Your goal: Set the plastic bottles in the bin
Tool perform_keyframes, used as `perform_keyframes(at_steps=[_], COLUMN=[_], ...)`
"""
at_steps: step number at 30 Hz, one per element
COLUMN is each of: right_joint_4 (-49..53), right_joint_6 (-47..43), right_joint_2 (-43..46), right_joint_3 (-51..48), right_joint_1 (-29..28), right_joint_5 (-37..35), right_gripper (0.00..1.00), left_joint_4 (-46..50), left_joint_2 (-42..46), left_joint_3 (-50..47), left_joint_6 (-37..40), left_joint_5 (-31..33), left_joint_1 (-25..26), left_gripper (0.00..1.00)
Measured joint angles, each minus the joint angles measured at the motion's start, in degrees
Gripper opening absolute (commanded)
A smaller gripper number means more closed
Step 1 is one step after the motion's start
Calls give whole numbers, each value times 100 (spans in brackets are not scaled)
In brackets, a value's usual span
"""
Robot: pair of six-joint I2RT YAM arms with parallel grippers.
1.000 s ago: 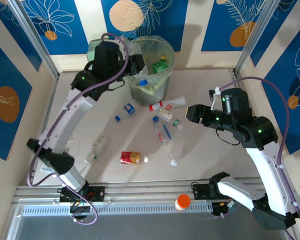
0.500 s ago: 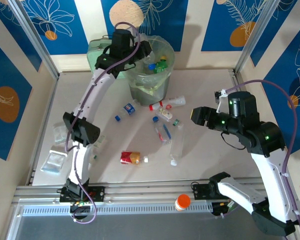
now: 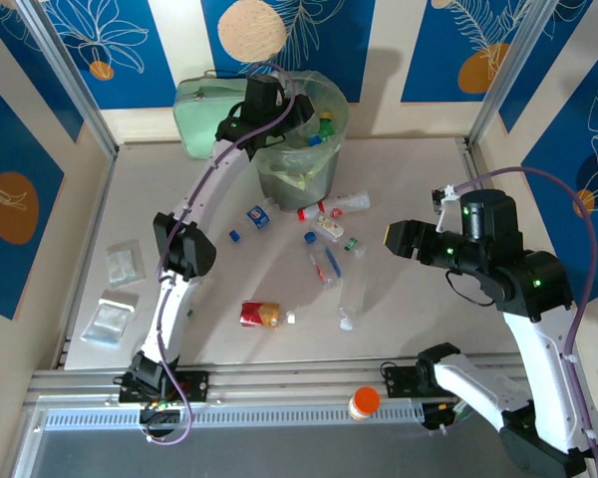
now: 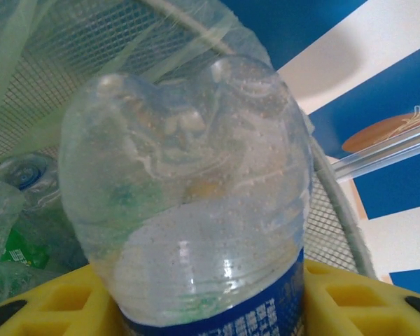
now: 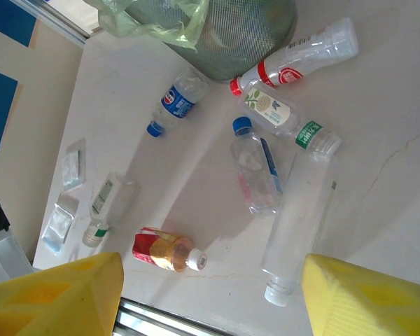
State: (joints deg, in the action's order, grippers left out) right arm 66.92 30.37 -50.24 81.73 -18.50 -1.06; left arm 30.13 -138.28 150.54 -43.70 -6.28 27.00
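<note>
Your left gripper (image 4: 208,311) is clamped on a clear plastic bottle with a blue label (image 4: 189,196). Its yellow fingers (image 4: 52,308) press on either side, low on the body at the label. The bottle sits over the mouth of the round translucent grey-green bin with a pale green bag liner (image 4: 91,49), at the upper centre of the overhead view, and other bottles lie inside below it. From there, letting go should drop it in.

Your right gripper (image 5: 210,297) hangs with its jaws wide apart and nothing between them, above the pale worktop (image 5: 385,175).

Lying on their sides on that worktop are:
- a blue-capped bottle with a blue label (image 5: 178,103), just beside the bin's foot
- a red-capped clear bottle (image 5: 301,59)
- a small bottle with a white label (image 5: 273,112)
- a blue-capped clear bottle (image 5: 255,168)
- a long clear bottle (image 5: 297,217)
- a red-and-yellow bottle (image 5: 161,252)

Expect all of these to be light, thin-walled and probably empty. They will dent under a hard squeeze and roll if nudged on the round side. Take each across the middle of the body, with the jaws square to its length. Avoid the tapering neck, where a smooth wall could slide out. The three bottles that touch near the centre will need a careful approach so you don't push the neighbours away.
</note>
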Motion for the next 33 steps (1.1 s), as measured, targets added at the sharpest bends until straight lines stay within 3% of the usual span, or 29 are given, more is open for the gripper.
perform_keyframes(at_steps=[6, 10, 24, 29, 33], right_joint_4=[39, 48, 44, 20, -9], right_joint_6=[-94, -151, -240, -343, -448], right_joint_2=[33, 33, -72, -291, -483], right_joint_3=[-15, -15, 42, 286, 555], right_joint_1=[0, 0, -55, -131, -210], right_joint_5=[-2, -4, -4, -11, -31], right_gripper=[68, 68, 68, 68, 68], left_joint_4=[-142, -144, -118, 57, 107], left_joint_2=[-223, -249, -83, 494, 1537], left_joint_3=[7, 7, 15, -20, -767], left_joint_6=[-216, -260, -83, 214, 553], left_joint_5=[-37, -50, -57, -122, -142], left_joint_1=[0, 0, -79, -90, -85], left_gripper=[75, 80, 82, 82, 82])
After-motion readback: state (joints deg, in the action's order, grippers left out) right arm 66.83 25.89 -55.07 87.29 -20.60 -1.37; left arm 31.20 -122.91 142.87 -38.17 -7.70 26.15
